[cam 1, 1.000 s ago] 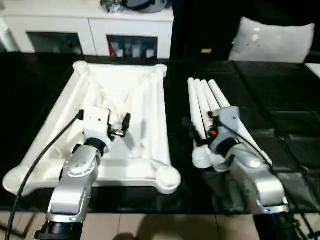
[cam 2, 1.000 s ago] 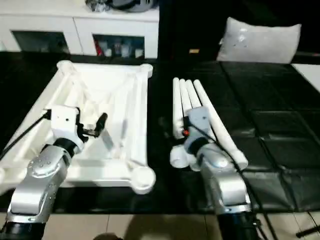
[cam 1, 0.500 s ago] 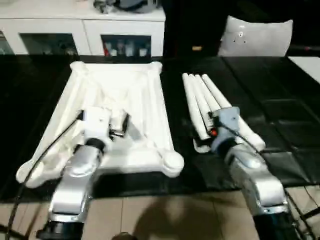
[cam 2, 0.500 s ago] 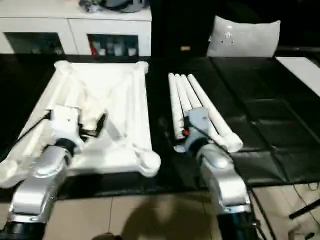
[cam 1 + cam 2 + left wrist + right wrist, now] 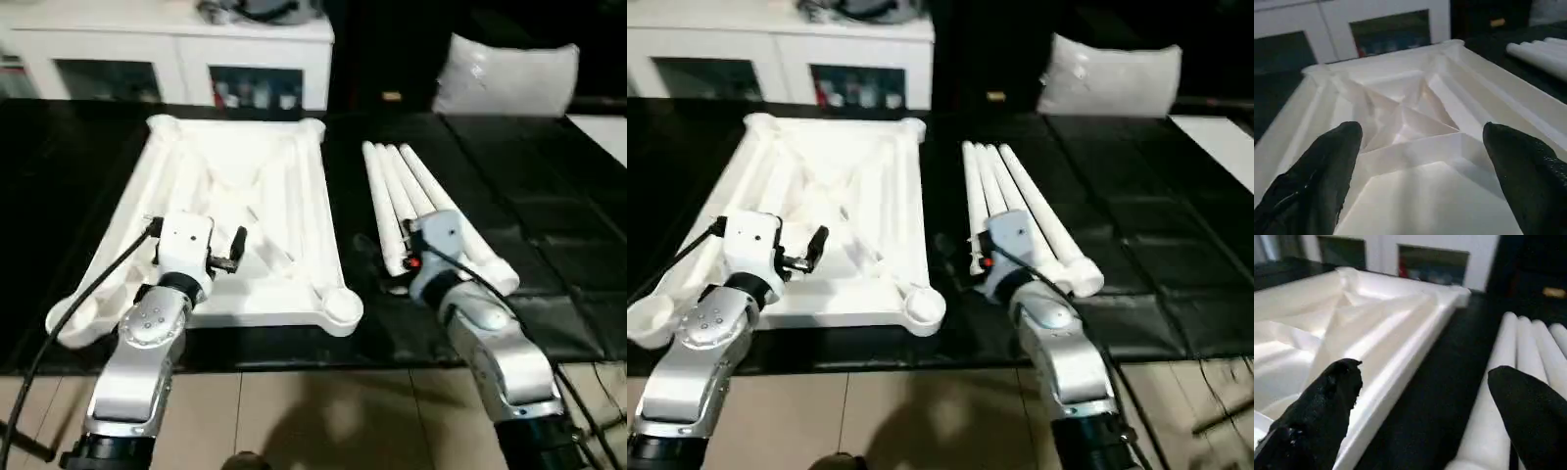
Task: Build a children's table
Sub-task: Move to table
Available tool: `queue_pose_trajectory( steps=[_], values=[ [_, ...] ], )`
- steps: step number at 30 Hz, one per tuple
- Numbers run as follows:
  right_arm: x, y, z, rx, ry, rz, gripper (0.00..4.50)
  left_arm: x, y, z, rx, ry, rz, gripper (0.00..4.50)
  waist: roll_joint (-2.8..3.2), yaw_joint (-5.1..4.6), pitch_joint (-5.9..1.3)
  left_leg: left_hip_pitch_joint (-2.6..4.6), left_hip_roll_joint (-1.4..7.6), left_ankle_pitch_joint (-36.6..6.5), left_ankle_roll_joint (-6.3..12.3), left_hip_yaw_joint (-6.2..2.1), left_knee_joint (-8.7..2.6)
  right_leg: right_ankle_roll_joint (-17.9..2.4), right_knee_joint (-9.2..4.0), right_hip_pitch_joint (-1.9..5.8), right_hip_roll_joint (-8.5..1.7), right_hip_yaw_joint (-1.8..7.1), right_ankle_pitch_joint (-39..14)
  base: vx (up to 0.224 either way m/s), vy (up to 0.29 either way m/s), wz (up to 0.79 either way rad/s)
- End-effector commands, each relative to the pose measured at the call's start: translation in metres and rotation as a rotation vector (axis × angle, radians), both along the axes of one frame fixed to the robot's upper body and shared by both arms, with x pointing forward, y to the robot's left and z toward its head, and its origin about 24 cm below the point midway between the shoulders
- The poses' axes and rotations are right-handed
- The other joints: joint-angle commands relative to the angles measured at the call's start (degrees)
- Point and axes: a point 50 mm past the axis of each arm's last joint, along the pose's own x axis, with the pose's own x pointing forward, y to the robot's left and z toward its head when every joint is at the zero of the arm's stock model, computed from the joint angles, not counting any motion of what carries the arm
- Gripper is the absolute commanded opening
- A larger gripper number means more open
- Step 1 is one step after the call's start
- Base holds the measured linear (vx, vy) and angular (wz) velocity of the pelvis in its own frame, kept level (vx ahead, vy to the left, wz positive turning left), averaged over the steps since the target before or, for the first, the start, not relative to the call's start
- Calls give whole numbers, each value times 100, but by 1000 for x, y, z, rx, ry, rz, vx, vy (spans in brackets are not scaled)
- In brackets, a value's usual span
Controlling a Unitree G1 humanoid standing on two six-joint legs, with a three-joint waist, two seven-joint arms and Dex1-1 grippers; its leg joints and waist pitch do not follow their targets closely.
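An all-white plastic square table top (image 5: 235,230) lies upside down on a black tabletop (image 5: 558,245), ribbed underside up, with round sockets at its corners. Its near edge sits close to the black surface's front edge, and beige floor tiles (image 5: 323,421) show beyond that. Just to its right, across a narrow black gap, four long white tapered legs (image 5: 416,211) lie side by side, touching one another, their thick ends toward the robot. To the right of the legs the black surface runs open and bare.

The left gripper (image 5: 1422,161) hangs above the near half of the top, its two black fingers spread wide and holding nothing. The right gripper (image 5: 1427,396) hovers over the gap between top and legs, fingers likewise wide apart and empty.

The head views take in a white cabinet with glass doors (image 5: 176,69) behind the table and a pale grey cushion (image 5: 505,73) at the far right. The wrist views bring the diagonal ribs and the top's raised rim up close.
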Motion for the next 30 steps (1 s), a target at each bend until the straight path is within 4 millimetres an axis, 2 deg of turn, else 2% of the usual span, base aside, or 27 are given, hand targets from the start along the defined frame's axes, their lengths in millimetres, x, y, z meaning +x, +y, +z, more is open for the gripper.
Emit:
queue_pose_trajectory(
  steps=[1,2,3,4,5,6,7,8,9,10,11,12,13,14,15,16,17,18,20,22,26,30],
  values=[
    [2,-8,3,20,1,-18,450,0,-1,-2,-26,26,10,441,50,41,-224,113,677,-4126,352,-222,-923,-399,-373,-88,-424,542,-963,10,-261,29],
    [1,-8,3,28,5,-15,450,0,-1,-3,-34,32,15,441,-228,182,-158,278,-18,-2554,231,403,563,-601,-1491,-405,-1089,719,-3247,10,-254,9],
    [1,-8,3,28,5,-14,450,0,0,-3,-34,33,16,441,-312,353,-271,-149,-1,-826,379,550,719,512,-1286,96,-1036,926,-3849,51,-354,2],
    [0,-8,3,31,2,-6,450,1,1,-3,-33,41,22,441,-370,400,-174,-246,-10,-537,332,600,712,1238,-1280,74,-961,907,-3835,44,-204,-10],
    [0,-7,3,31,1,-4,450,1,1,-4,-50,56,20,441,-263,534,-336,-159,159,-562,478,556,386,1601,-1005,194,-925,1054,-2415,53,-177,2],
    [0,-7,3,30,1,-3,450,1,1,-4,-64,66,18,441,-407,448,-296,-136,124,-553,559,588,276,1655,-945,227,-732,907,-1579,12,-77,10],
    [0,-7,3,32,3,-3,450,1,0,-4,-73,67,17,441,-195,484,-376,96,296,-368,674,566,-12,1296,-885,251,-587,668,16,19,-129,20],
    [0,-6,3,50,1,-1,450,1,1,-4,-77,66,16,441,-99,430,-405,141,463,-166,770,505,-74,1095,-738,225,-511,557,1124,15,-81,11],
    [0,-6,3,50,1,-1,450,1,1,-4,-77,66,16,441,-50,382,-428,125,570,-47,843,484,-110,1027,-742,226,-532,477,1411,23,-100,12],
    [0,-6,5,51,-13,-7,450,1,1,-4,-78,66,17,441,-5,391,-429,164,739,-125,867,439,-135,949,-724,210,-609,431,1563,0,0,0],
    [0,-6,5,51,-13,-7,450,1,1,-4,-78,66,17,441,13,375,-412,245,856,-381,898,411,-173,689,-748,174,-719,438,1377,0,0,0],
    [-1,-5,6,104,-8,14,450,1,1,-5,-86,65,21,441,20,373,-399,261,884,-487,886,413,-201,521,-761,181,-756,435,1270,0,0,0],
    [-1,-7,9,118,-24,9,450,1,2,-5,-86,58,30,441,14,364,-366,266,880,-682,847,440,-219,231,-813,187,-788,445,994,0,0,0],
    [-1,-9,11,125,-35,4,450,1,3,-4,-86,53,36,441,2,367,-350,246,821,-727,762,483,-230,16,-849,219,-795,440,713,0,0,0],
    [-1,-9,11,125,-35,4,450,1,3,-4,-86,53,36,441,9,366,-340,242,807,-735,727,503,-235,-78,-869,218,-789,437,563,0,0,0],
    [-1,-11,10,86,-34,8,450,1,4,-2,-67,25,37,441,40,366,-332,269,820,-759,666,521,-256,-221,-897,204,-778,429,277,0,0,0],
    [-1,-11,10,86,-34,8,450,1,4,-2,-67,25,37,441,49,362,-329,270,831,-759,649,533,-263,-269,-910,208,-780,429,218,0,0,0],
    [-1,-13,8,49,-29,7,450,1,5,0,-53,-1,31,441,84,342,-318,303,919,-849,609,532,-309,-414,-911,191,-785,414,111,-28,58,5],
    [-1,-12,7,36,-25,20,450,2,6,1,-56,-9,20,441,85,337,-325,335,940,-947,556,559,-316,-490,-909,178,-794,423,99,0,0,0],
    [-4,-10,7,53,-20,45,450,1,6,4,-79,-42,8,441,77,324,-321,302,903,-994,506,610,-322,-586,-924,212,-835,433,116,0,0,0],
    [-3,-10,4,57,-8,18,450,-1,4,3,-96,-28,-15,441,79,324,-310,316,904,-1032,438,637,-341,-596,-942,175,-835,436,-36,0,0,0],
    [-1,-12,5,62,-6,-10,450,-1,5,1,-109,-16,-1,441,67,326,-305,317,885,-1097,402,664,-343,-538,-970,170,-832,443,-253,0,0,0]
  ],
)
